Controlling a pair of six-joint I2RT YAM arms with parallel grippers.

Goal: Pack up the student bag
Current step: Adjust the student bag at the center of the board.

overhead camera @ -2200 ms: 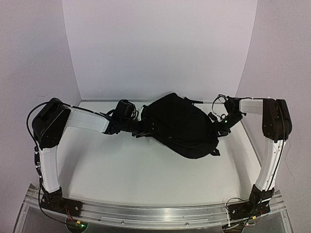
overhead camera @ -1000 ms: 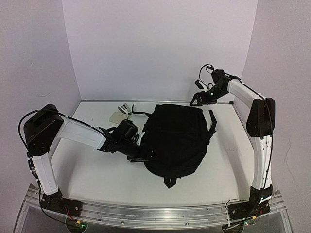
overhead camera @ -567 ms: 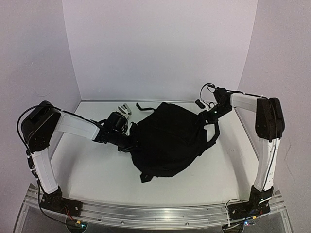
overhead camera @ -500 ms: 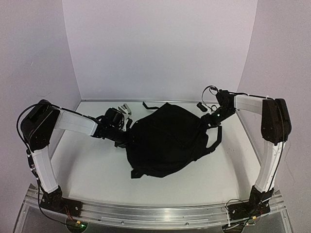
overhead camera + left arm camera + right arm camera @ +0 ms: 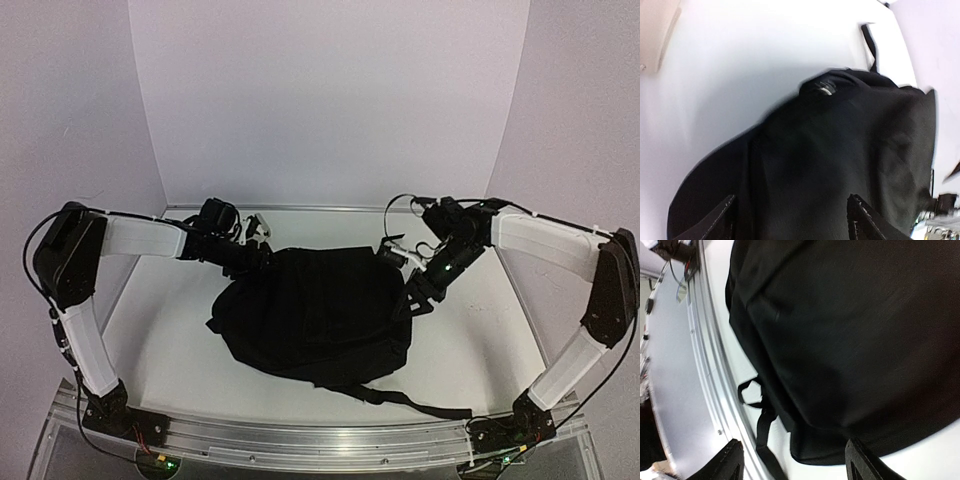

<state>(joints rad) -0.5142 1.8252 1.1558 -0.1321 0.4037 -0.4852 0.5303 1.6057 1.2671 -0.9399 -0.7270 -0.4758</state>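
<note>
At the middle of the table (image 5: 160,340) lies the student bag (image 5: 310,315), soft and limp; I judge it sags when lifted, so take a seam. The left gripper (image 5: 791,214) at its 11 o'clock and the right gripper (image 5: 792,456) at 3 o'clock stand spread wide. A strap (image 5: 405,402) trails near the table edge at 5 o'clock; free room is toward 8 o'clock.

1. A robotics lab test cell: plain pale panels (image 5: 330,100) box in a white table (image 5: 180,350) on the left, right and far sides.
2. An aluminium rail (image 5: 320,438) along the near edge carries bolted arm bases (image 5: 105,410) and exposed wiring (image 5: 140,443).
</note>
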